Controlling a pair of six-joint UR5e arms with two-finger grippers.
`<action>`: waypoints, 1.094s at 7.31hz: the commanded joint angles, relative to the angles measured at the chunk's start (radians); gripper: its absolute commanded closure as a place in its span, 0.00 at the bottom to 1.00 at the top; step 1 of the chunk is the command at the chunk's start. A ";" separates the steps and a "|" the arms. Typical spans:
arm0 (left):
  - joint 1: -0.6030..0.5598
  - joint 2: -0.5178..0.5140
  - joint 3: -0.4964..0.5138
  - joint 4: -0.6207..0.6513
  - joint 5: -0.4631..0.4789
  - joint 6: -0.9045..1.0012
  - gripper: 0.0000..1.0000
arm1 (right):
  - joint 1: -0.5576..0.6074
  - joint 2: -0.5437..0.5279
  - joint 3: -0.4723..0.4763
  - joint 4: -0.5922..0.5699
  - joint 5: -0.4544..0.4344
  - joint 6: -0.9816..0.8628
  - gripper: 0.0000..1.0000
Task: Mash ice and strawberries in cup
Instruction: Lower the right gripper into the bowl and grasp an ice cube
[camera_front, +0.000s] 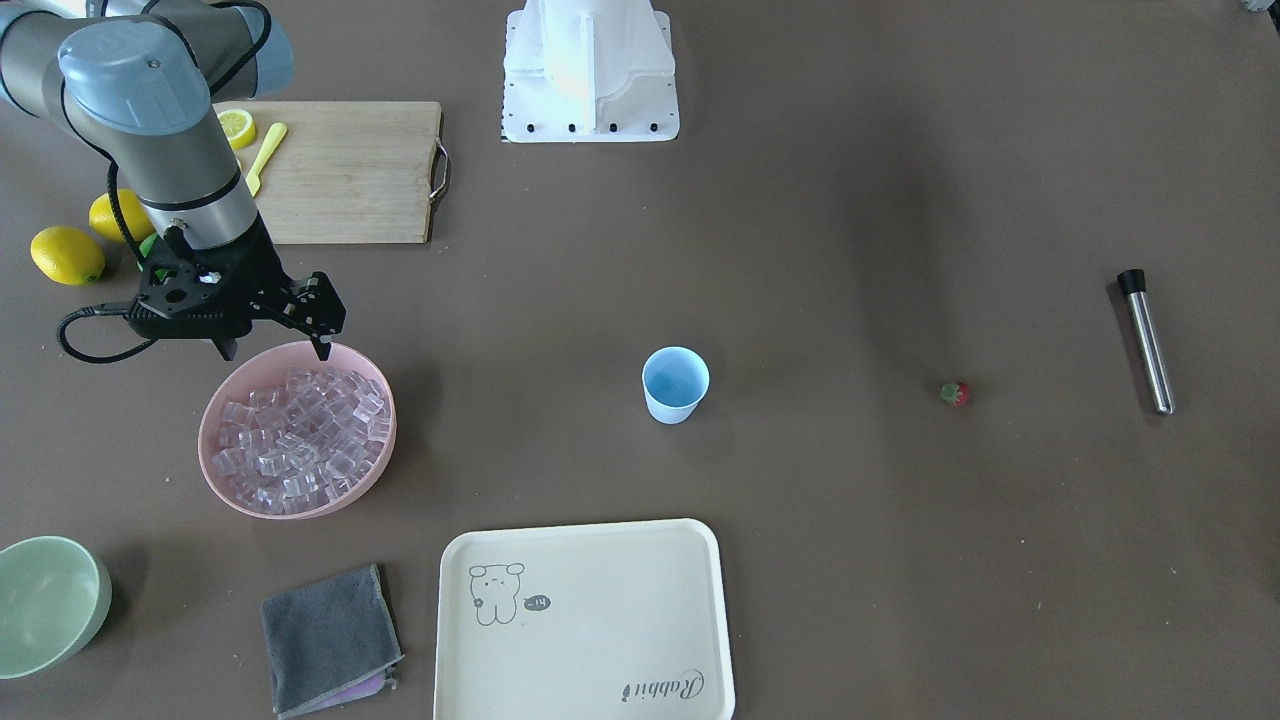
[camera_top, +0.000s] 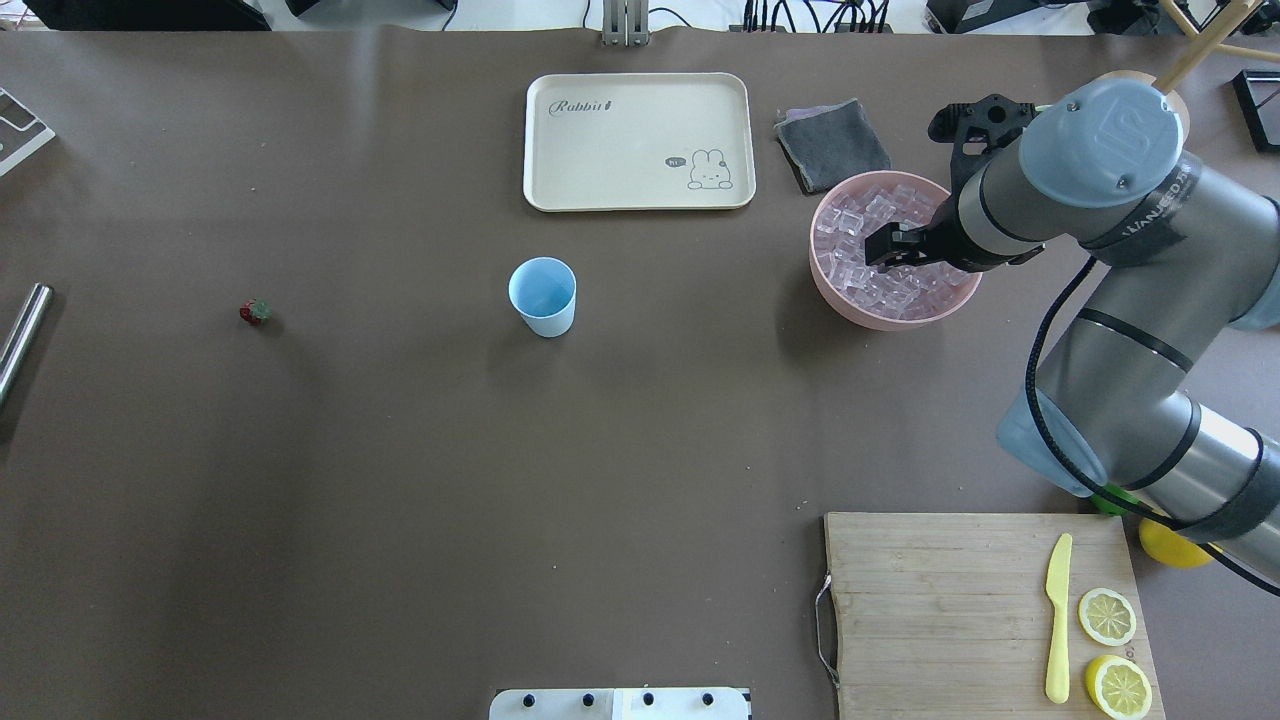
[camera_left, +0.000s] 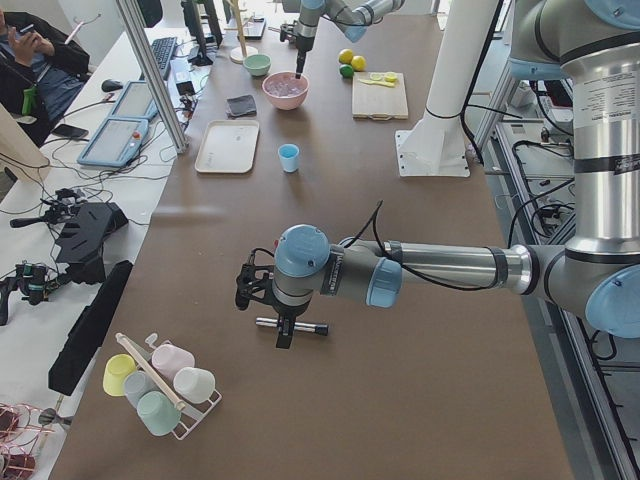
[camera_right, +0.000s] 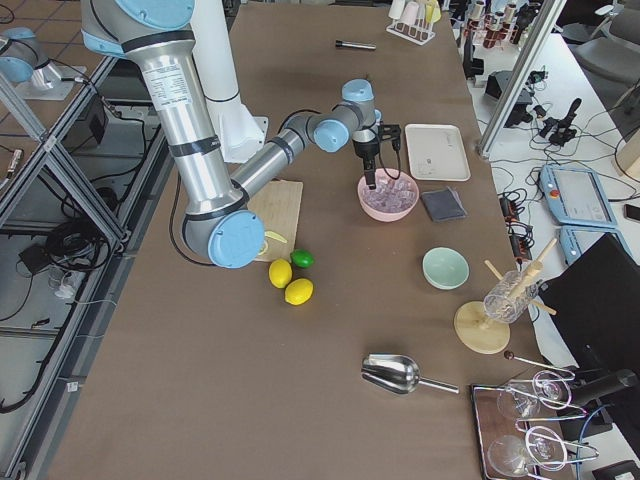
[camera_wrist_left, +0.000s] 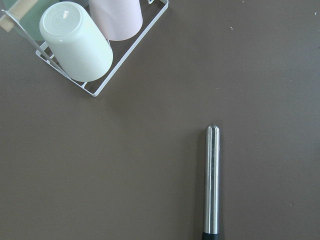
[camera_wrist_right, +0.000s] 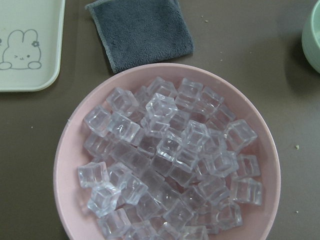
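The ice (camera_wrist_right: 170, 165) is a heap of many clear cubes in a pink bowl (camera_front: 215, 470), also seen from overhead (camera_top: 870, 215). My right gripper (camera_front: 272, 348) hangs open and empty above the bowl, fingers pointing down. The light blue cup (camera_front: 675, 385) stands upright and empty mid-table (camera_top: 543, 297). The small red strawberry (camera_front: 955, 393) lies alone on the table (camera_top: 255, 312). My left gripper (camera_left: 283, 335) hovers over a steel muddler (camera_wrist_left: 212, 180); I cannot tell whether it is open or shut.
A cream tray (camera_front: 585, 620) and a grey cloth (camera_front: 325, 635) lie by the bowl, with a pale green bowl (camera_front: 45, 600) beyond. A cutting board (camera_front: 345, 170) holds lemon slices and a yellow knife; whole lemons (camera_front: 65, 255) are beside it. A cup rack (camera_wrist_left: 95, 50) stands near the muddler.
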 joint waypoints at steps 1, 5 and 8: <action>0.000 0.003 -0.010 0.000 0.000 -0.001 0.01 | -0.012 0.032 -0.031 0.005 -0.039 0.022 0.03; 0.000 0.005 -0.017 0.000 0.000 -0.003 0.01 | -0.016 0.052 -0.174 0.203 -0.104 -0.518 0.00; 0.000 0.005 -0.014 -0.002 -0.002 -0.003 0.01 | 0.023 0.125 -0.285 0.238 -0.064 -0.768 0.00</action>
